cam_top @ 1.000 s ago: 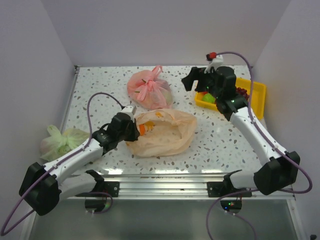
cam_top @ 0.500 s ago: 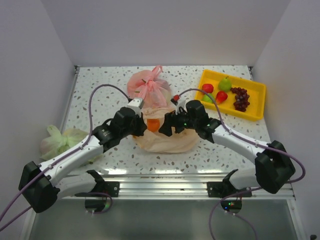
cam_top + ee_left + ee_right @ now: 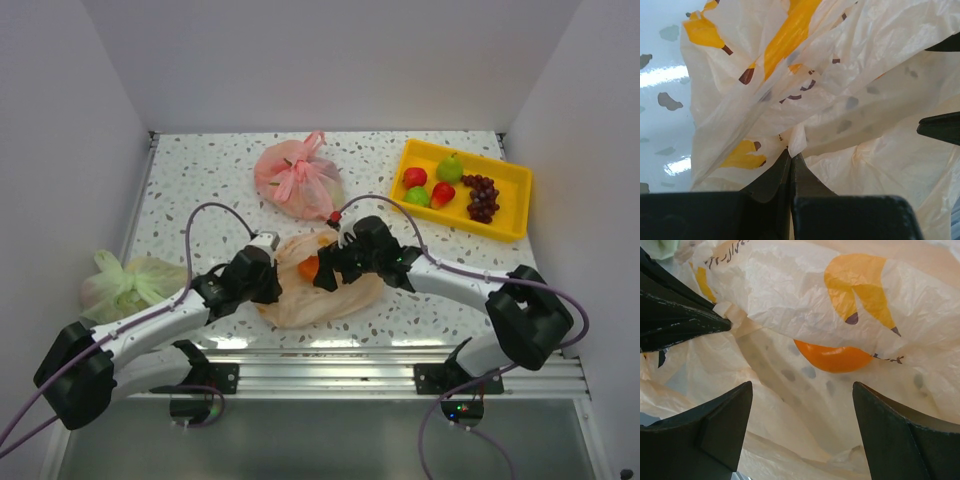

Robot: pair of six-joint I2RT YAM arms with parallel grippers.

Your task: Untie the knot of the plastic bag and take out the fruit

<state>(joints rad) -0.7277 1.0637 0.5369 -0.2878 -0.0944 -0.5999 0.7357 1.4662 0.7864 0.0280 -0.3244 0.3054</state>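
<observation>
We see the speckled surface (image 3: 200,170) carrying three bags. The plastic bag (image 3: 335,300), the biggest of them, lies slumped at the middle of the near edge between both arms. A pink bag (image 3: 298,180) sits behind it toward the far edge, a pale green bag (image 3: 125,278) at the left edge, and a yellow tray (image 3: 522,195) of fruit pieces in the far right corner. The plastic bag is thin, crinkled, translucent peach film printed with yellow and brown shapes; it lies in loose folds, and its mouth looks slack rather than tied. The right tool (image 3: 323,274) hangs over that mouth with its fingers spread wide, gripping nothing. The left tool (image 3: 791,156) is pressed together on a narrow fold of the bag, caught only at the very tips. The orange (image 3: 832,356) sits inside, half veiled by a printed layer of film. We judge the chief risk to be the right tool closing on film along with the orange, so that lifting drags the whole bag or tears it. The round, smooth fruit could also squirt sideways, deeper into the folds. The left pinch is slight, and a pull from the other side could slip the film free and let the mouth collapse.
</observation>
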